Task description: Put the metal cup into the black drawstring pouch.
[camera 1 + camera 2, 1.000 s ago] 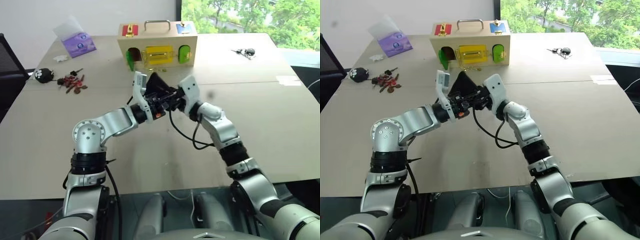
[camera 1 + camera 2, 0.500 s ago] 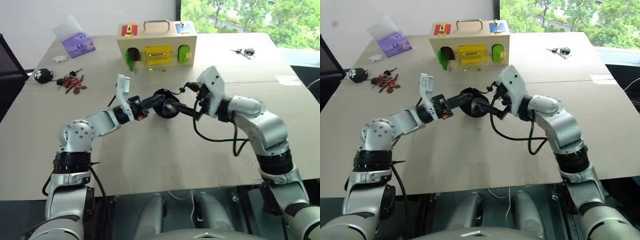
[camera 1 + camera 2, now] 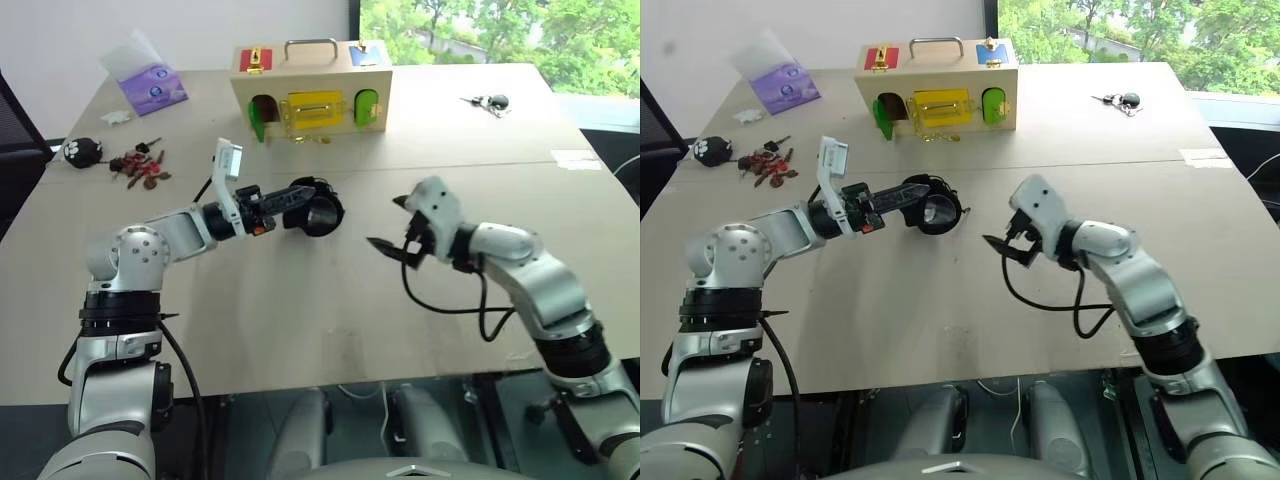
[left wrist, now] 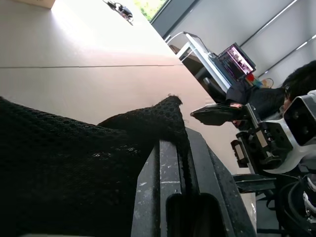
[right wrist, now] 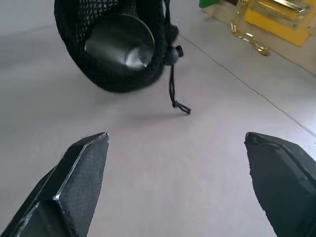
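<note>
Near the centre of the left eye view, the left end effector [image 3: 296, 196] is clamped shut on the rim of the black drawstring pouch [image 3: 322, 210], holding it above the counter [image 3: 300, 320] with its mouth turned toward the lower right of the frame. The metal cup [image 5: 120, 40] appears to sit already inside the pouch, its shiny base seen through the mouth in the right wrist view, though the dark mesh makes its depth hard to judge. The right end effector [image 3: 392, 228] stands wide open and empty to the pouch's right, well apart, its fingers pointing along the pouch's long axis at the mouth, so the left arm is the one on the pouch.
</note>
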Controlling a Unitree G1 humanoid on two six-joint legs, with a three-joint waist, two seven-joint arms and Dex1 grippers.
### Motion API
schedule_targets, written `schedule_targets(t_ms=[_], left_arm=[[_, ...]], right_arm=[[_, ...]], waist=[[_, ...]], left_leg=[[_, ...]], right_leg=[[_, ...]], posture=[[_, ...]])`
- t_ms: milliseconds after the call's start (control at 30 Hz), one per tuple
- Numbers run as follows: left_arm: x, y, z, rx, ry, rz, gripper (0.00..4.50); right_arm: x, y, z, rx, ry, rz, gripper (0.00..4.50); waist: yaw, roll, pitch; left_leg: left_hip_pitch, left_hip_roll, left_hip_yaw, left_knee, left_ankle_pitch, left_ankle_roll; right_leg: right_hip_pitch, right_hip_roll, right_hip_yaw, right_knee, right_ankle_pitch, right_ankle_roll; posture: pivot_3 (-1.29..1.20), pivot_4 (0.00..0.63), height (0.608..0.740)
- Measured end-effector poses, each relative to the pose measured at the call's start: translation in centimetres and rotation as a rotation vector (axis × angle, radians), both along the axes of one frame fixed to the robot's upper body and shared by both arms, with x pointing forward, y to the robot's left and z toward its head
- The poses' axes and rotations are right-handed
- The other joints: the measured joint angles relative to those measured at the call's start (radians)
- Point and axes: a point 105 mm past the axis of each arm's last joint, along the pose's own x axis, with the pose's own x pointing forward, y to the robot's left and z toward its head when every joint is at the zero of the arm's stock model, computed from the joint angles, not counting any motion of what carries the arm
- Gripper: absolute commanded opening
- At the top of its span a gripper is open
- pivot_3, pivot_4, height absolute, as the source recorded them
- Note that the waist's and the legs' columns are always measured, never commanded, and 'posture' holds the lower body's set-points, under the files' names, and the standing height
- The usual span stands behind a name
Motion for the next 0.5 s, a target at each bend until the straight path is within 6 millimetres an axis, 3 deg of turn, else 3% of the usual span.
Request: schedule_targets(t_ms=[300, 500], left_arm=[[-0.8, 0.0, 0.5, 0.025, -0.002, -0.029, 0.00], [-1.3, 0.0, 0.5, 0.036, 0.006, -0.040, 0.00]], right_arm=[[2.4, 3.7, -4.2, 0.085, 0.038, -0.086, 4.46], [3.1, 7.7, -4.3, 0.210, 0.063, -0.042, 4.46]], waist=[[0.001, 0.000, 0.000], [-0.003, 0.000, 0.000]], left_leg=[[0.000, 0.000, 0.000, 0.000, 0.002, -0.003], [0.001, 0.000, -0.001, 0.000, 0.002, -0.003]], right_leg=[[0.000, 0.000, 0.000, 0.000, 0.000, 0.000], [0.000, 0.000, 0.000, 0.001, 0.000, 0.000]], posture=[[0.00, 0.150, 0.740], [0.00, 0.150, 0.740]])
